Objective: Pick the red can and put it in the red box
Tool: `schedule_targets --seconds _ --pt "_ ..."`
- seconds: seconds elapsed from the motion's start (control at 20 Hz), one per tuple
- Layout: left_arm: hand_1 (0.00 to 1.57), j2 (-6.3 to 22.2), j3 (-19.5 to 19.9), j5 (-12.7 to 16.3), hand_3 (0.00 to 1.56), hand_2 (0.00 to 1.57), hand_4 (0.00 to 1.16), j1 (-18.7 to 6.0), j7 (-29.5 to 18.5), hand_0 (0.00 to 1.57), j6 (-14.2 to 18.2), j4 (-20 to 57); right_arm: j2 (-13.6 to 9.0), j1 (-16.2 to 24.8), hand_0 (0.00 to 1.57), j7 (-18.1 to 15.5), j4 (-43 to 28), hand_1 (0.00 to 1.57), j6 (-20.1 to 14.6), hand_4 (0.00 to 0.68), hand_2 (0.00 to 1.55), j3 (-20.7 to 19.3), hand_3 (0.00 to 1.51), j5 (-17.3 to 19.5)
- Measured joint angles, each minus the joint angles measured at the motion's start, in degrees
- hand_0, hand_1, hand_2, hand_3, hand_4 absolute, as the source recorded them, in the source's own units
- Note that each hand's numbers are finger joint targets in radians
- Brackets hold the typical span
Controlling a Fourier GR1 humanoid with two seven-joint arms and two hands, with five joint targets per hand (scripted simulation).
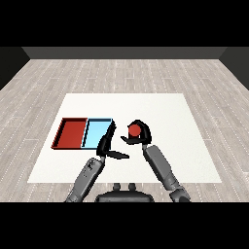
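While the right hand (140, 132), black-fingered on its grey forearm, curls round the small red cylindrical can (134, 130) just right of the frame's centre, the carry to the tray looks like the step in hand. Fingers curl round the can's far and right sides, and the thumb reaches across its near side from the right, so the can sits enclosed in the curl; whether it is lifted off the white table (160, 109) or resting on it cannot be told from this view.

Left of centre lies the shallow red rectangular tray (62, 134), with the light blue tray (109, 120) touching its right side. That blue tray sits between the can and its goal. The left hand (106, 144) stands at the blue tray's lower right corner with straight, relaxed fingers, holding nothing, its thumb pointing right.

To do the carry well, I judge the can should rise clear of the tray walls, travel leftward across the whole blue tray, and pass above or behind the left hand. Release should come only once the can is over the red floor, held upright and low.
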Motion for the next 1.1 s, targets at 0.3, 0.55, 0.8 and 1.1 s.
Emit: schedule_targets --seconds 0.3,0.55,0.8,1.1 --pt "0.0 0.1 -2.1 1.0 0.0 0.0 0.0 -3.5 -0.7 0.0 2.6 3.8 0.1 0.8 1.41 0.5 -3.1 1.41 -2.7 0.613 1.43 4.6 1.41 -0.8" --pt "0.0 0.0 -1.4 0.7 0.0 0.0 0.0 -5.3 0.9 0.0 2.1 5.7 0.1 -0.2 1.43 0.8 -4.0 1.43 -3.9 0.615 1.44 6.9 1.4 -2.2" --pt "0.0 0.7 -2.2 2.1 0.0 0.0 0.0 -8.3 0.6 0.0 3.4 8.9 -0.3 0.5 1.45 0.7 -6.1 1.45 -6.2 0.615 1.42 9.8 1.38 -2.4" --pt "0.0 0.3 -4.6 2.9 0.0 0.0 0.0 -10.9 0.4 0.0 5.7 11.6 -0.1 -0.7 1.45 2.3 -7.4 1.45 -6.7 0.594 1.43 11.5 1.39 -3.5"
